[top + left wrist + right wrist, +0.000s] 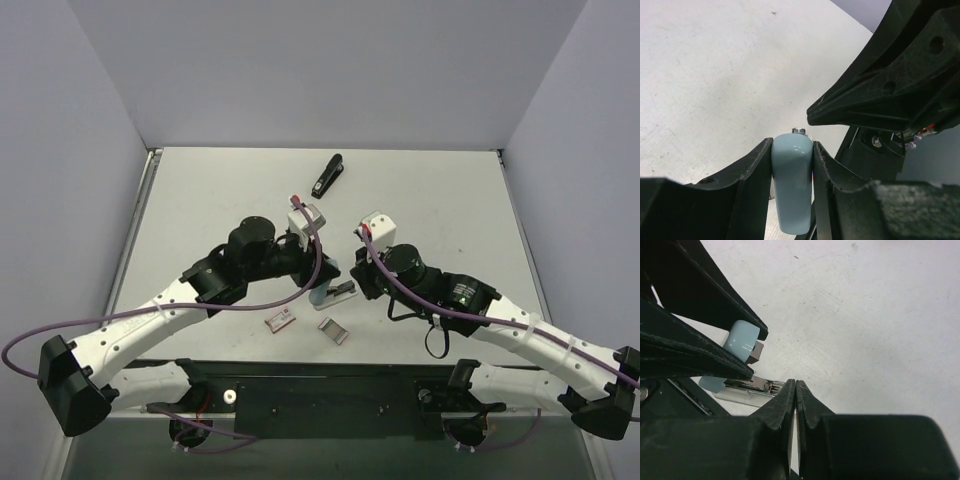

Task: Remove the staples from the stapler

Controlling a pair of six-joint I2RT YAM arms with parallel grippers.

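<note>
A pale blue stapler (338, 293) is held opened above the table between the two arms. My left gripper (792, 142) is shut on its raised blue top arm (791, 185), one finger on each side. In the right wrist view the blue top (742, 339) is lifted above the metal rail (751, 384) and the white base (740, 397). My right gripper (795, 384) is shut, its tips touching each other right at the rail's open end. Nothing shows between them. I cannot make out the staples in the rail. From above, the right gripper (357, 284) sits just right of the stapler.
A slim black stapler (328, 175) lies at the back of the table. A small pinkish-red box (280, 320) and a small grey flat piece (332, 331) lie near the front edge, just below the blue stapler. Grey walls close in both sides.
</note>
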